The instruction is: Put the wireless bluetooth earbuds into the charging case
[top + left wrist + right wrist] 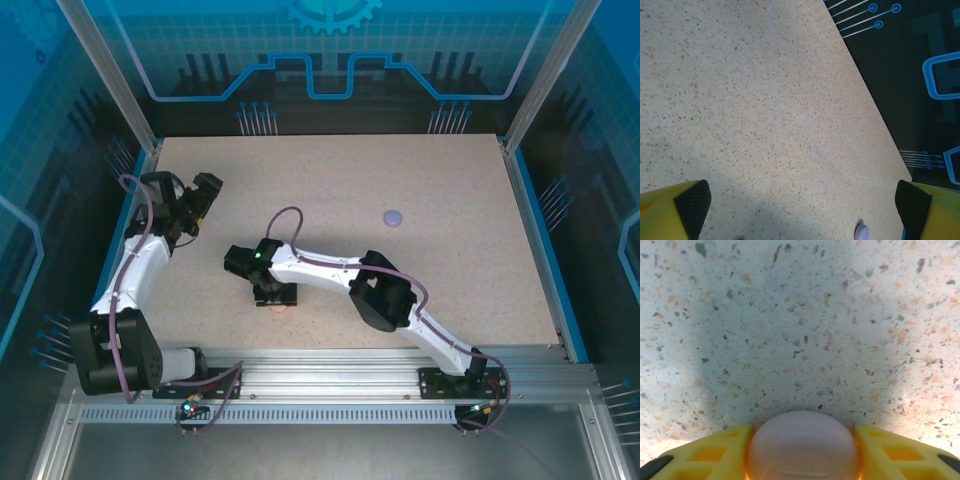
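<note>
A pale pink, round, domed charging case (802, 445) lies on the speckled table. My right gripper (802, 452) is down over it, and its yellow fingers (715, 452) press against both sides of the case. From above, that gripper (275, 297) sits low at the middle front, with a bit of pink (284, 307) under it. A lilac round case (394, 216) lies apart at the right middle. My left gripper (802, 210) hangs wide open over bare table at the left (200, 200). In its view, the lilac round case shows small and far off, near its right finger.
The table's far edge (875, 110) runs diagonally against the dark blue-patterned wall. Metal frame posts (110, 75) rise at the back corners. The right arm's elbow (385, 295) stretches low across the front right.
</note>
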